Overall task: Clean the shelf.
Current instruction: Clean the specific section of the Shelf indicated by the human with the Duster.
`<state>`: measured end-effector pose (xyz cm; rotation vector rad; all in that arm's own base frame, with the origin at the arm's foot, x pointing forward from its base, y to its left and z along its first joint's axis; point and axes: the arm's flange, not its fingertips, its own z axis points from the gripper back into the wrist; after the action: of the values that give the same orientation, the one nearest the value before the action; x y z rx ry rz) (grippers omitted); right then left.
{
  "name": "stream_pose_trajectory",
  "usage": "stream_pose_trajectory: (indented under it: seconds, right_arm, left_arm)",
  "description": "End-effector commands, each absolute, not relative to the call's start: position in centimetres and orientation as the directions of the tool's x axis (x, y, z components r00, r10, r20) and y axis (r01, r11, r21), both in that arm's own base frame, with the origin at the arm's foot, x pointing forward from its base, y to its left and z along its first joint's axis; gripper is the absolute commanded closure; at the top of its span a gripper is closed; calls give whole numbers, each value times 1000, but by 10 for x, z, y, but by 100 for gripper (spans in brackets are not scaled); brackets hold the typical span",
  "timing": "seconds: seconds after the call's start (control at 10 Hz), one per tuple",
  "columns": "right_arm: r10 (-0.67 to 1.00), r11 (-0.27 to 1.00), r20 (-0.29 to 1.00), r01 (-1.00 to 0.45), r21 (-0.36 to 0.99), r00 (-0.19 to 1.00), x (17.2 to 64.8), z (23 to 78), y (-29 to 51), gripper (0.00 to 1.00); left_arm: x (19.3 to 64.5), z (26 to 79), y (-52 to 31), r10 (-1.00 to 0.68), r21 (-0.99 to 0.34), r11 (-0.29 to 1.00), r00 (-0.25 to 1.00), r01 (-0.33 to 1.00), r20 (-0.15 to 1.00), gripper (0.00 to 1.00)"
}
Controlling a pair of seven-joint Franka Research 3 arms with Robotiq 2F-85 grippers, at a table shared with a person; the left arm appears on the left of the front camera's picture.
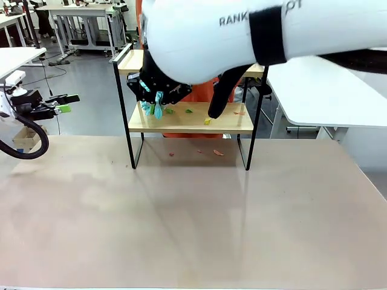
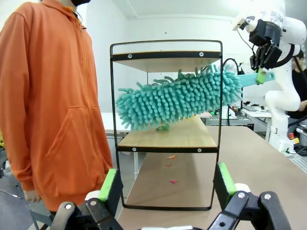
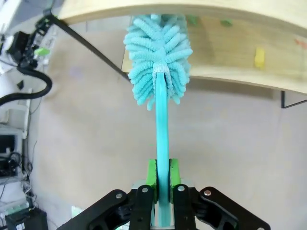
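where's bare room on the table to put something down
The table is bare from the shelf legs to its near edge. Crowded: the lower board, where the right gripper holds the duster beside coloured scraps; more scraps lie on the table between the legs.

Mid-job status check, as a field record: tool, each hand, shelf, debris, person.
tool: teal duster, head between the boards of the shelf
right hand: shut on the duster's handle
left hand: open, empty, back from the shelf
shelf: upright on the table
debris: small scraps on the lower board, more on the table beneath
person: orange hoodie, standing beside the shelf
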<state>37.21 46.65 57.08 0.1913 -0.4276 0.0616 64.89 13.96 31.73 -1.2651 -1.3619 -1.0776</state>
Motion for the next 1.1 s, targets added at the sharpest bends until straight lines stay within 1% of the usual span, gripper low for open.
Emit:
stream_pose_trajectory:
  seconds: [0.0,0.1,0.5,0.7,1.0]
  right_arm:
    - [-88,992,486,31,124,869,379,565,509,87]
    - [-110,992,516,62,110,849,380,560,520,87]
    - [-89,994,566,36,104,819,387,539,541,87]
    - [-74,994,575,17,104,815,387,531,548,87]
    - [-56,994,537,-4,109,842,394,516,556,87]
  left_arm:
    - [648,320,140,151,11,69,-21,998,988,0]
    - [648,320,140,151,11,69,-21,998,988,0]
    - [648,320,140,151,11,69,-21,998,988,0]
    - [648,320,140,151,11,69,-21,998,988,0]
    - [648,320,140,151,11,69,-21,998,988,0]
